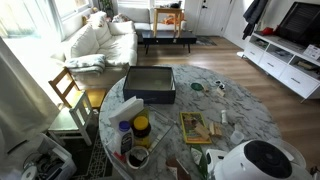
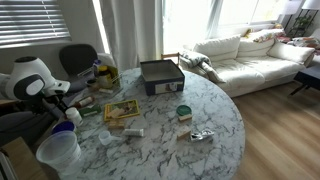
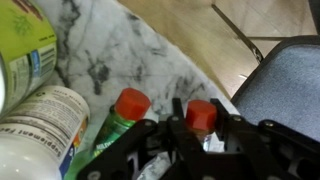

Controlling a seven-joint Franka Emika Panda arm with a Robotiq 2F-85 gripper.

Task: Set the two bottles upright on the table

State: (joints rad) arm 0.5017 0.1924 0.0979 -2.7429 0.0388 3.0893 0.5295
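Note:
In the wrist view two small bottles with red caps stand side by side on the white marble table (image 3: 130,45). My gripper (image 3: 198,112) has a finger on each side of the red cap of the right-hand bottle (image 3: 201,116) and is not yet shut on it. The second bottle (image 3: 128,108) is just left of the fingers, apart from them, and its green body shows below the cap. Both caps point up the picture, towards the table edge. In an exterior view the robot's white body (image 1: 262,160) is at the table's near edge and the bottles are too small to make out.
A white labelled container (image 3: 40,125) and a green-yellow package (image 3: 25,45) are close on the left. A grey chair seat (image 3: 285,85) lies beyond the table edge. On the table are a black box (image 1: 150,85), a yellow-lidded jar (image 1: 141,127), a book (image 1: 195,126) and a clear tub (image 2: 58,150).

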